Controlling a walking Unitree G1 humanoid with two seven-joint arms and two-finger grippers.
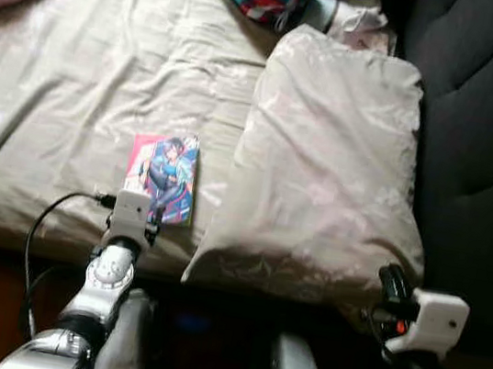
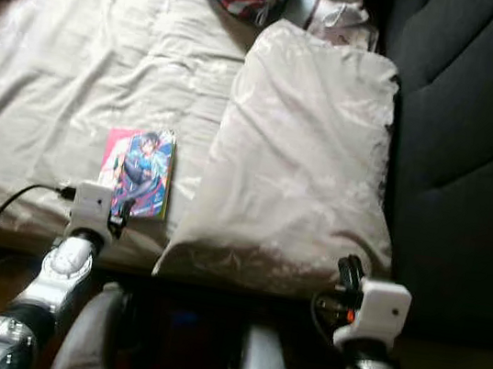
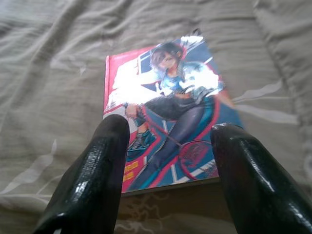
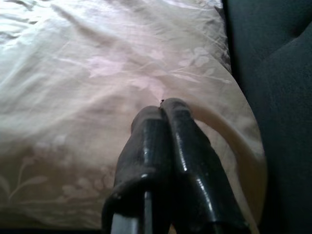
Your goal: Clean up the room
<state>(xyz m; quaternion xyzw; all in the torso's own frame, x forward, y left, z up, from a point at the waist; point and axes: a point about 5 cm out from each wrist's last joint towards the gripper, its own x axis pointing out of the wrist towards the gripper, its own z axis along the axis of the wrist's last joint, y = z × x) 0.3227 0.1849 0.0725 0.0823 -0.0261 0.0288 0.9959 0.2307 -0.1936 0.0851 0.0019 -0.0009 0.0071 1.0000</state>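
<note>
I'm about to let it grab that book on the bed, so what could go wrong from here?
The thin pink-and-blue illustrated book lies flat on the wrinkled beige bedsheet, so the open left claw may pinch sheet with it, or just push the book along. The book sits close beside the large beige pillow, which could get nudged. The right claw is shut near the pillow's corner.

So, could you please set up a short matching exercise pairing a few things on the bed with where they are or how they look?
Things:
1. book
2. pillow
3. left tool
4. right tool

States:
A. shut, over the pillow's near corner
B. open, at the book's near edge
C. beige, beside the dark headboard
D. flat on the sheet, pink-bordered cover up

Pairs: 1-D, 2-C, 3-B, 4-A
</note>
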